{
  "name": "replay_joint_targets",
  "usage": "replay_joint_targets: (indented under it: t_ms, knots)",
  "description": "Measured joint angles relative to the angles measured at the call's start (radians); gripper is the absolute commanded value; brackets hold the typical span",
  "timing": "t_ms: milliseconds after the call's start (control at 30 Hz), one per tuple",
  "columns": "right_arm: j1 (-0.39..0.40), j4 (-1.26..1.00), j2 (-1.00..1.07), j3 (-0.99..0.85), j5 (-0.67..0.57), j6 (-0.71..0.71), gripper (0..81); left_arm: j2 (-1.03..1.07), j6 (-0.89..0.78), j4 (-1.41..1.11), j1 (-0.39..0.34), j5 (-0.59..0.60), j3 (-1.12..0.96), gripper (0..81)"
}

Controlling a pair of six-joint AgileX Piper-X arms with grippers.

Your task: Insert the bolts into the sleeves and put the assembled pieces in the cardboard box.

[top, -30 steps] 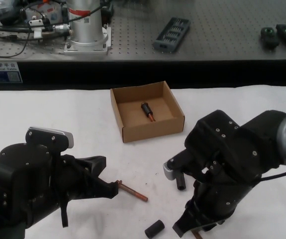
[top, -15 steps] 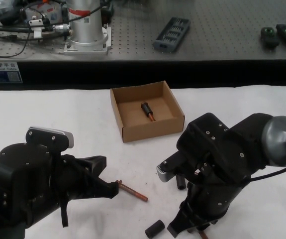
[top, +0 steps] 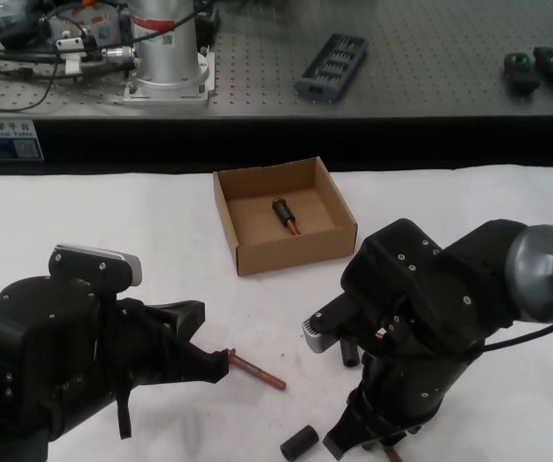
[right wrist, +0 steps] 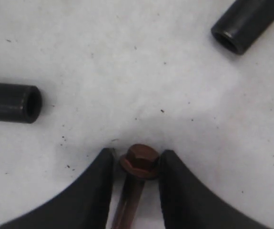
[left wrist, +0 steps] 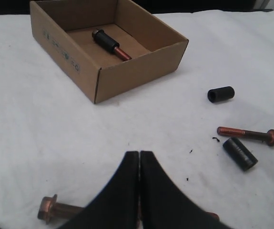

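Note:
My left gripper (left wrist: 139,153) is shut, its black fingers pressed together just above a copper bolt (left wrist: 51,210) that lies crosswise on the white cloth. In the high view this bolt (top: 257,372) pokes out past the left gripper (top: 220,366). My right gripper (right wrist: 138,155) is low over the cloth, its fingers open on either side of a second copper bolt's hex head (right wrist: 139,160). Two black sleeves (right wrist: 10,101) (right wrist: 244,24) lie near it. The cardboard box (top: 257,252) holds one assembled piece (top: 286,214).
Loose sleeves (top: 298,442) (top: 350,354) lie on the cloth beside the right arm. The left wrist view has the box (left wrist: 137,62), two sleeves (left wrist: 221,93) (left wrist: 240,153) and a bolt (left wrist: 248,134). A raised black bench with equipment (top: 165,48) runs behind the cloth.
The right arm shifted a little to the left over the cloth and then held still. The left arm and its bolt have not moved.

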Motion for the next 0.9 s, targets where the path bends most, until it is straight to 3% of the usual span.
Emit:
replay_joint_targets:
  t_ms: [200,233,300,900]
  knots:
    - [0.0,0.0,0.0,0.0,0.0,0.0,24.6,0.0,0.0,0.0,0.0,0.0,0.0,0.7]
    - [0.0,0.0,0.0,0.0,0.0,0.0,20.5,0.0,0.0,0.0,0.0,0.0,0.0,0.7]
    - [0.0,0.002,0.0,0.0,0.0,0.0,3.1,0.0,0.0,0.0,0.0,0.0,0.0,0.7]
    - [0.002,0.034,-0.024,-0.002,0.006,-0.034,5.6,0.0,0.0,0.0,0.0,0.0,0.0,0.7]
